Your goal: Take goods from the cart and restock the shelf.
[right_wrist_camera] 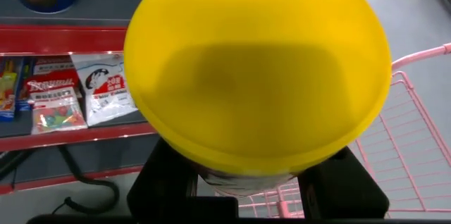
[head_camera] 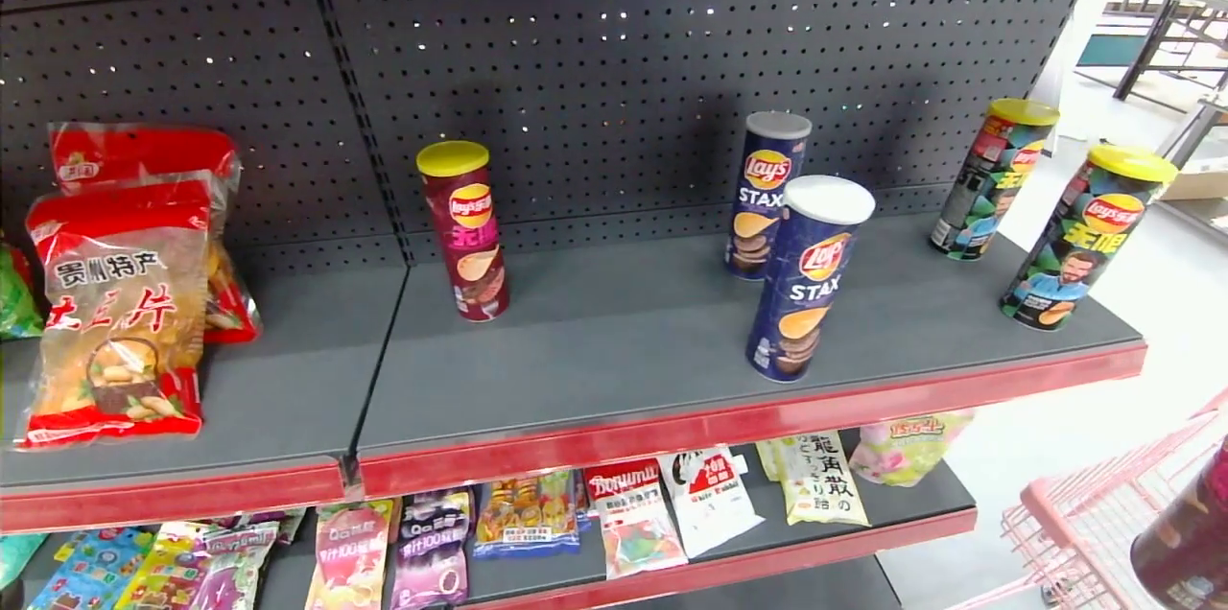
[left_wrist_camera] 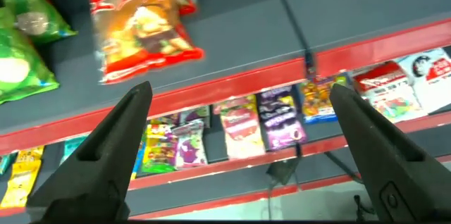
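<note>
A round logo and white block lettering stand on the front blue can (head_camera: 808, 289) and on the rear blue can (head_camera: 765, 198). The maroon can (head_camera: 467, 236) bears a round logo. Large characters mark the potato chip bag (head_camera: 115, 303). Smaller print covers the packets (head_camera: 710, 495) on the lower shelf (head_camera: 844, 543).

bright even light, soft shadows, yellow-lidded can (right_wrist_camera: 257, 69) blurred
</note>
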Available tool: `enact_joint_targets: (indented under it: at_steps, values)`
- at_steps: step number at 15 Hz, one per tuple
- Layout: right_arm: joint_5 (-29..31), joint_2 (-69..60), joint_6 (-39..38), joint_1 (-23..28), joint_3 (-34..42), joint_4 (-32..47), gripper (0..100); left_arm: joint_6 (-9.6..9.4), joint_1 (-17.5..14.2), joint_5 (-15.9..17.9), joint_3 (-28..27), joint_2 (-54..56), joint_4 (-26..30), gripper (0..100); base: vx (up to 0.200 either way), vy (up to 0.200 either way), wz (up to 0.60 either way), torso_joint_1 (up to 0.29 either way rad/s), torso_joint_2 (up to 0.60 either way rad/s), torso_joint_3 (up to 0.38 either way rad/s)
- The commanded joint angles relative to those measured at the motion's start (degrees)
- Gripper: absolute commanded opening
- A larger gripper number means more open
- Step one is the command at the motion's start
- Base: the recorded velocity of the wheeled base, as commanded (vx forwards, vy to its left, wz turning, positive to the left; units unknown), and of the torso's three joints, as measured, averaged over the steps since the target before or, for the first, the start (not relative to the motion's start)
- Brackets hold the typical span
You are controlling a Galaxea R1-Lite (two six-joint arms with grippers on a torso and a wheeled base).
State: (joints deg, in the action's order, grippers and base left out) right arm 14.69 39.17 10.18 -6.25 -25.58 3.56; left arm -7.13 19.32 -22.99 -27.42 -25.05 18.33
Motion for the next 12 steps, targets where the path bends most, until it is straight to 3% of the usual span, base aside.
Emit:
enact_joint_targets:
  at_steps: [1,6,8,10,12]
  values:
    - [0.0,-0.7,0.0,-0.1,0.2,0.0,0,0.01,0.0,0.0,0.0,0.3,-0.1,100,0.000,0.200,0.00,0.002,0.00,0.007]
    - [-0.1,-1.0,0.0,-0.1,0.2,0.0,0,0.01,0.0,0.0,0.0,0.3,-0.1,100,0.000,0.200,0.00,0.005,0.00,0.002]
    - [-0.1,-1.0,0.0,-0.1,0.2,0.0,0,-1.31,0.0,-0.1,0.0,0.6,-0.1,100,0.000,0.000,0.00,0.000,0.00,0.000]
    - [-0.1,-1.0,0.0,-0.1,0.2,0.0,0,-1.39,0.1,-0.1,0.3,0.9,-0.1,100,0.000,0.000,0.00,0.000,0.00,0.000]
    - [-0.1,-1.1,0.0,-0.1,0.2,0.0,0,-1.39,0.0,-0.1,0.5,1.1,-0.1,100,0.200,0.000,0.00,0.005,0.00,0.002]
